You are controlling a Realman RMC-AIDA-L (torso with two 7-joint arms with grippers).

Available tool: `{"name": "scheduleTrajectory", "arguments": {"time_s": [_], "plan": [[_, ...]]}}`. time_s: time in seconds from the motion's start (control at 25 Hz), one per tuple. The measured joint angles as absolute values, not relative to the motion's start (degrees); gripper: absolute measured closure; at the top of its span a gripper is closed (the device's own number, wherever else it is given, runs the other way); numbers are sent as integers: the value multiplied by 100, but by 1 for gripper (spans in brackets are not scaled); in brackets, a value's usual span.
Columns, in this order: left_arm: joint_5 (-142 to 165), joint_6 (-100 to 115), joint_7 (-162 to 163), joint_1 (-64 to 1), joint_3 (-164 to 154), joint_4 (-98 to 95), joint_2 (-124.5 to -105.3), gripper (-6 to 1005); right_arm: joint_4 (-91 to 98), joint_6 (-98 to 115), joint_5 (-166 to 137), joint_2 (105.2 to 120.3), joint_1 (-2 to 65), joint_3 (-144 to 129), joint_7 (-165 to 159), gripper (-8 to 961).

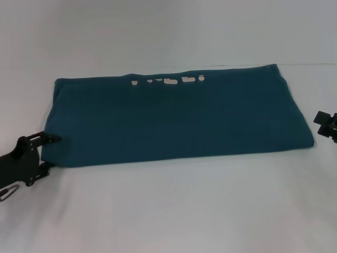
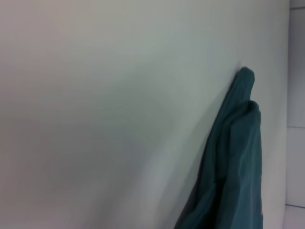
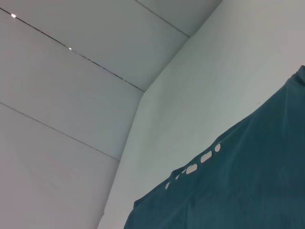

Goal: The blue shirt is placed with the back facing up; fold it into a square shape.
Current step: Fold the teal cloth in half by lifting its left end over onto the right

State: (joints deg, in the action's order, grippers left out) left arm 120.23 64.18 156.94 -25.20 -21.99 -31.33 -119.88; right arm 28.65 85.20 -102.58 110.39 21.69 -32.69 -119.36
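The blue shirt lies on the white table as a wide, flat folded rectangle. Bits of its white lettering peek out along the far fold. My left gripper is at the shirt's near left corner, jaws apart, with the cloth edge between or just beside them. My right gripper is just off the shirt's right edge, a small gap from the cloth. The left wrist view shows a folded edge of the shirt. The right wrist view shows the shirt with its lettering.
The white table runs wide in front of the shirt and behind it up to a white wall. Nothing else lies on it.
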Motion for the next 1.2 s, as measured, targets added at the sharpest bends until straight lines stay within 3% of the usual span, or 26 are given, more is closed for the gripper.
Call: {"name": "scheduleTrajectory", "arguments": {"time_s": [1.2], "plan": [[11974,6750,15410,-2437,-2358,-3254,-12023,367,2724,8431,-10265,11013,2118,-3100,-11890,271]]}}
